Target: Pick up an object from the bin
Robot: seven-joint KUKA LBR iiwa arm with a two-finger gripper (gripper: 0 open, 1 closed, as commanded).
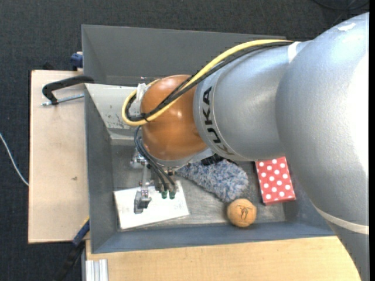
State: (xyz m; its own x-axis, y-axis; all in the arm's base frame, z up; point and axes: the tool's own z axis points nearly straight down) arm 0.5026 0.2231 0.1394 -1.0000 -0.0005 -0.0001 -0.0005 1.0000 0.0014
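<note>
My gripper [154, 196] hangs below the orange wrist cover at the bin's front left. It is open, with its fingertips [140, 202] just above or touching a flat white card [153, 211] on the bin floor. Nothing sits between the fingers. Right of the gripper lies a fuzzy blue-grey cloth [217, 178], partly under the arm.
A small brown ball [241, 213] rests near the front wall. Against the right side is a red box with white dots [275, 181]. A white printed sheet [112, 113] leans in the back left corner. The arm covers the middle and right of the bin.
</note>
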